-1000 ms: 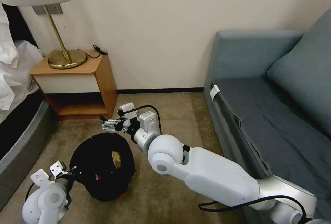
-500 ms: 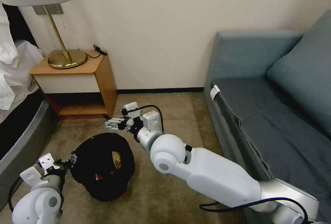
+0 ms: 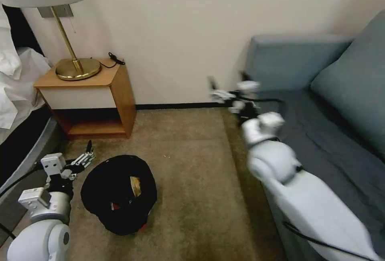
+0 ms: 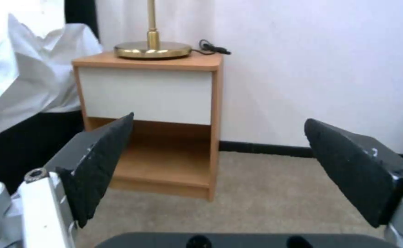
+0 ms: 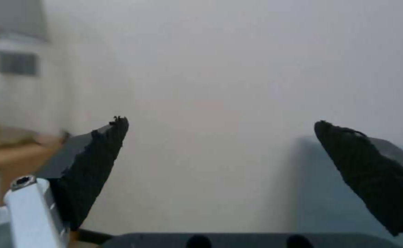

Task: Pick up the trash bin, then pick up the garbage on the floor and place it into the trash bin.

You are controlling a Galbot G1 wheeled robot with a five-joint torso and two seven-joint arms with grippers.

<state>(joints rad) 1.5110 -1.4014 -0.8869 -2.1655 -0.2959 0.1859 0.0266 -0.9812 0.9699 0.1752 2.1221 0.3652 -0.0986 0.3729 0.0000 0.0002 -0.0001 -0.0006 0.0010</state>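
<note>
- The trash bin point(image 3: 119, 194) stands on the carpet point(image 3: 192, 172) at the lower left of the head view, in front of the wooden nightstand point(image 3: 94, 98) and well apart from the blue sofa point(image 3: 321, 104).
- Its glossy black bag liner point(image 3: 100, 184) is draped over the rim, and inside the opening some of the garbage shows: a tan-gold piece point(image 3: 136, 185) and a bit of red-white packet point(image 3: 115, 207); the other items cannot be made out.
- The left gripper point(image 3: 86, 156) sits just beside the bin's rim on the nightstand side, apart from it, with its two fingers spread wide and nothing between them; in the left wrist view the black pads point(image 4: 101, 165) frame the nightstand and bare carpet.
- The right gripper point(image 3: 215, 92) is raised well away from the bin, up by the arm of the sofa near the wall point(image 3: 180, 32). Its fingers are spread too and hold nothing; the right wrist view shows the pads point(image 5: 96, 162) against plain wall.
- A brass lamp point(image 3: 76, 66) stands on the nightstand.
</note>
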